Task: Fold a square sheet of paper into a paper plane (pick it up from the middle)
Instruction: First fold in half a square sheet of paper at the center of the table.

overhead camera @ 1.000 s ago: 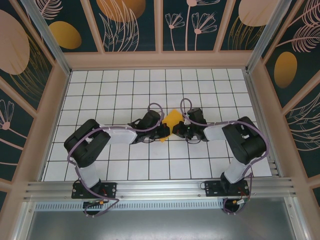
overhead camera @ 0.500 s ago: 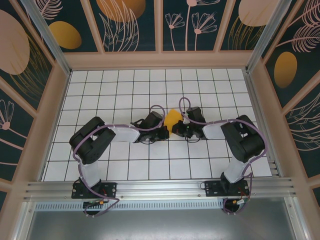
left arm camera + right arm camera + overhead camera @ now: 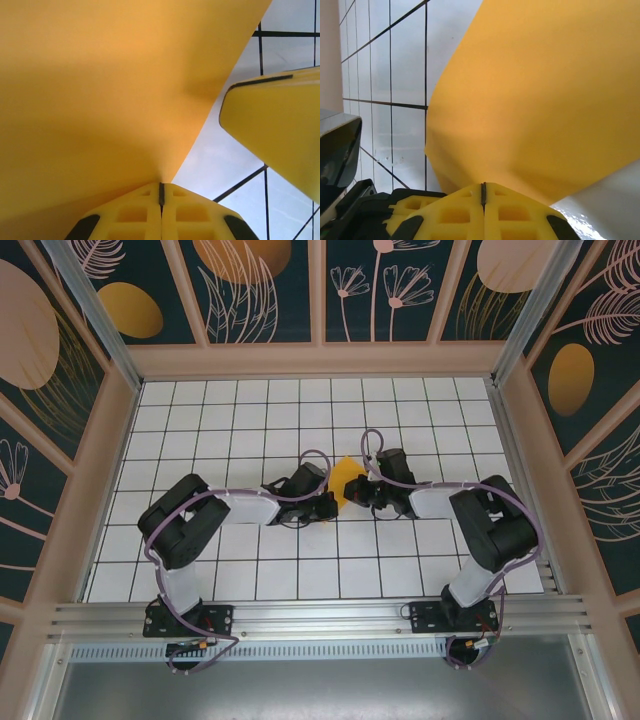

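- The left arm and the right arm start at the near edge of the tabletop and reach in toward its middle.
- The left gripper has its yellow fingers pressed together. They pinch an edge of the sheet of paper.
- The right gripper is pressed together too, and it pinches another edge of the same sheet.
- The sheet is orange-yellow, smooth and plain. It fans out wide from each pair of tips.
- From above, the sheet is a small pointed piece between the two grippers, near the middle of the tabletop.
- In the left wrist view, a yellow finger of the right gripper is just beside the sheet's edge.
- The tabletop is white with black lines that make squares.
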